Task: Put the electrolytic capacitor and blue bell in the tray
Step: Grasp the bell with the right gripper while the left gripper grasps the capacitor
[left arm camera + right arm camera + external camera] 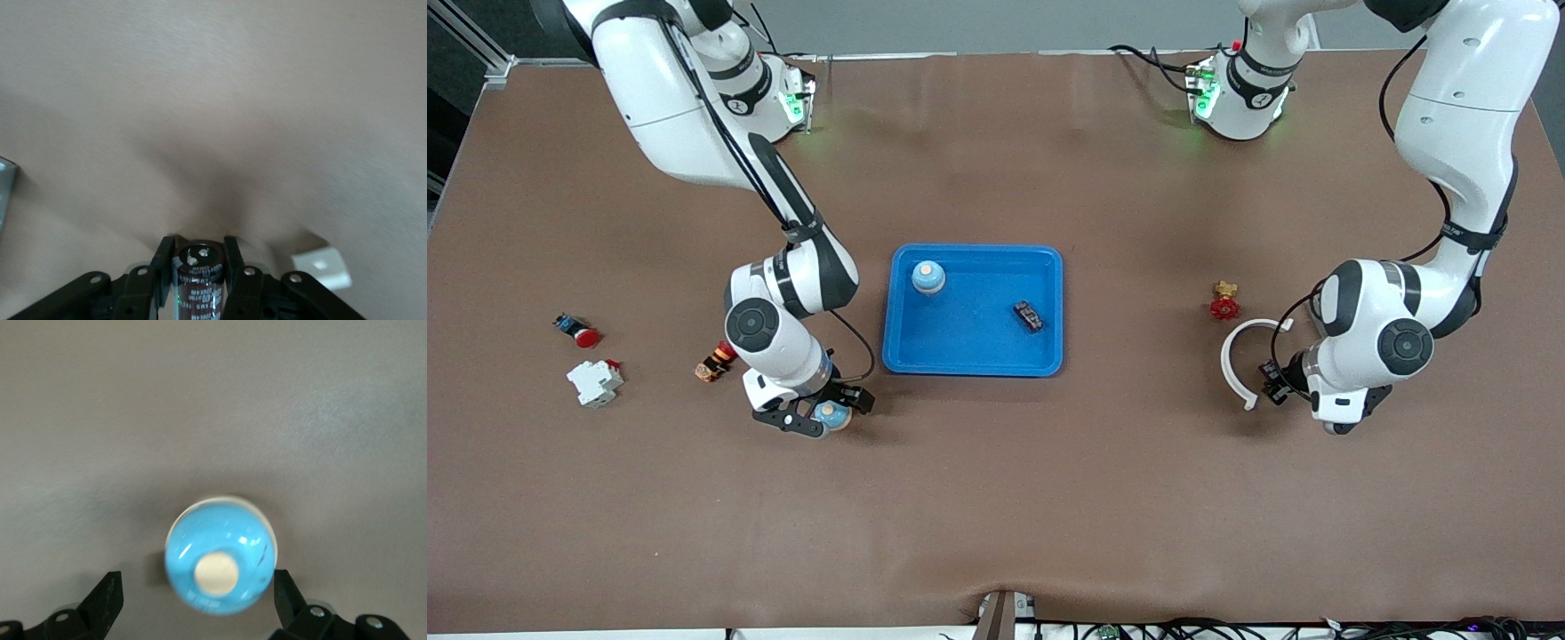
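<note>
From the front, the blue tray [1049,307] sits mid-table, already holding one blue bell [928,277] and a small dark part [1028,316]. My right gripper [824,416] is low at a second blue bell [831,414], nearer the camera than the tray. My left gripper [1276,380] is beside a white ring [1234,357].

In the left wrist view, my fingers [163,261] pinch the capacitor [198,279].

In the right wrist view, my fingers [107,600] are spread either side of the bell [220,565], not touching it.
</note>
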Robot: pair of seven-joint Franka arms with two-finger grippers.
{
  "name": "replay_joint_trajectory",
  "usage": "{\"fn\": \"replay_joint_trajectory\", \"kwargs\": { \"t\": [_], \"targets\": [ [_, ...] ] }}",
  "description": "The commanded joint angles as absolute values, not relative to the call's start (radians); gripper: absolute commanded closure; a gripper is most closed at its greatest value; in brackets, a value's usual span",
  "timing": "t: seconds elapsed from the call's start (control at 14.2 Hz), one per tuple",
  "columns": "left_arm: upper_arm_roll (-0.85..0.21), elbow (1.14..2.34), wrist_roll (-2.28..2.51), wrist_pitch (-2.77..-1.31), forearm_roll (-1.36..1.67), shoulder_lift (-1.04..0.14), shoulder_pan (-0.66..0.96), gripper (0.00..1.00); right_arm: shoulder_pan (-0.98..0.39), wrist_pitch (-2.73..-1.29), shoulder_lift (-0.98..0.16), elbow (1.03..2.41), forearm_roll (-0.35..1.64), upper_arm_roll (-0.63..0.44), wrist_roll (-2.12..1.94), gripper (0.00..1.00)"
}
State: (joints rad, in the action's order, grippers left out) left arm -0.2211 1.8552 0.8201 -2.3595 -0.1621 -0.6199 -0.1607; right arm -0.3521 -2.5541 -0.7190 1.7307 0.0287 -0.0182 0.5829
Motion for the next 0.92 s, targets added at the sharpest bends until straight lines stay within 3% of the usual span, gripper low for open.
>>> {"fn": "replay_joint_trajectory", "kwargs": {
  "t": [0.0,0.56,0.85],
  "targets": [
    [-0.261,1.865,0.833,-2.304,-0.160,-0.555,-0.155,1.00,-0.321,-2.537,-0.770,1.672,-0.017,-0.005,0.572,0.00],
    [-0.464,1.827,0.994,-2.165,-0.170,-0.448,-0.137,1.00,-0.285,-2.441,-0.770,1.615,-0.020,-0.005,0.496,0.00],
    [-0.532,1.825,1.195,-2.163,-0.175,-0.460,-0.011,1.00,-0.282,-2.439,-0.770,1.618,-0.018,-0.005,0.482,0.02]
  ]
}}
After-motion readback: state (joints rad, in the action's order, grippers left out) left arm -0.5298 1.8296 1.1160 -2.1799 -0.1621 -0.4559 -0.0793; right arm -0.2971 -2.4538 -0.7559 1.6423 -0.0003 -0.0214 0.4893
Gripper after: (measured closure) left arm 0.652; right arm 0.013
